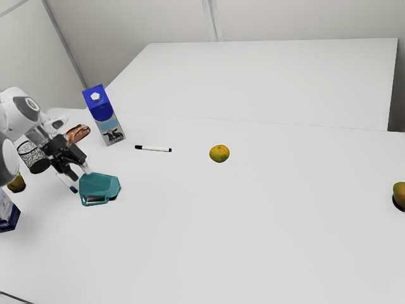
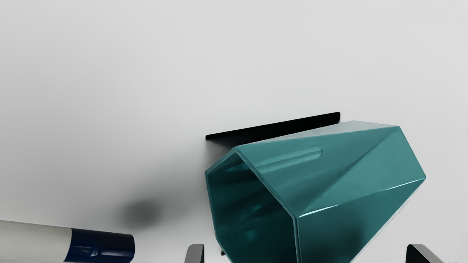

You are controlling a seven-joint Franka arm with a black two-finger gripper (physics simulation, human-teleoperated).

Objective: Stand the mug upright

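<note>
Pale grey walls stand behind a white table [image 1: 253, 253]

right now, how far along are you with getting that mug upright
Done so far: the tool is close to the mug, its fingers standing wide apart. In hand: nothing yet, as the fingers aren't closed on the mug. Left: gripping it, turning it and standing it on its base, since it lies on its side with its open mouth toward the blue-capped marker.

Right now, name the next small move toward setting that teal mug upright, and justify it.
I'd probably ease the hand slightly closer to the mug, fingers kept open: the mug lies on its side, and the spread fingers aren't gripping it.
</note>
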